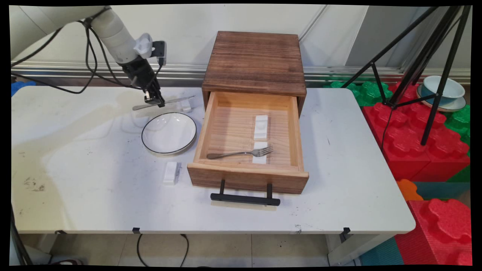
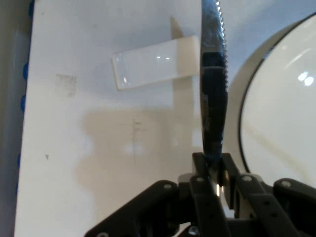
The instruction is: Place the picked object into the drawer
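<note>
The gripper [image 1: 155,99] is clamped on a table knife [image 1: 165,102], lifted above the white rest [image 2: 150,63] beside the black-rimmed plate [image 1: 169,133] on the table [image 1: 83,165].

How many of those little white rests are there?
4: two in the drawer, one behind the other, which lies under the fork; one near the plate; one by the held knife.

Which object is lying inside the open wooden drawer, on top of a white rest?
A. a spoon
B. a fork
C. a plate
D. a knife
B. The fork lies in the drawer with its tines on a white rest, while the knife is held by the end effector above the table, beyond the plate.
</note>
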`<action>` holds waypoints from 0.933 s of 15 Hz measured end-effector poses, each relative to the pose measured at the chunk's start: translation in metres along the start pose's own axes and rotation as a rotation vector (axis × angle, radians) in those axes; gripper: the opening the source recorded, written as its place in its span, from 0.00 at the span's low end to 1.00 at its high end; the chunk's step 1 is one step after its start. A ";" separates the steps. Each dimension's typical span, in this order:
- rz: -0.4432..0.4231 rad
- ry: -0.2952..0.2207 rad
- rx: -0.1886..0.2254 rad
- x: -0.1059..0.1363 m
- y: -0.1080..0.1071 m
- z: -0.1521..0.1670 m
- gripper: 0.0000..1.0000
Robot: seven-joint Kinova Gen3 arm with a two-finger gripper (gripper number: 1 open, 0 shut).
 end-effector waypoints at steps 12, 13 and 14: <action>0.021 0.029 -0.039 -0.004 0.031 -0.055 0.00; 0.023 0.033 -0.041 -0.003 0.034 -0.058 0.00; 0.024 0.041 -0.044 -0.002 0.038 -0.064 0.00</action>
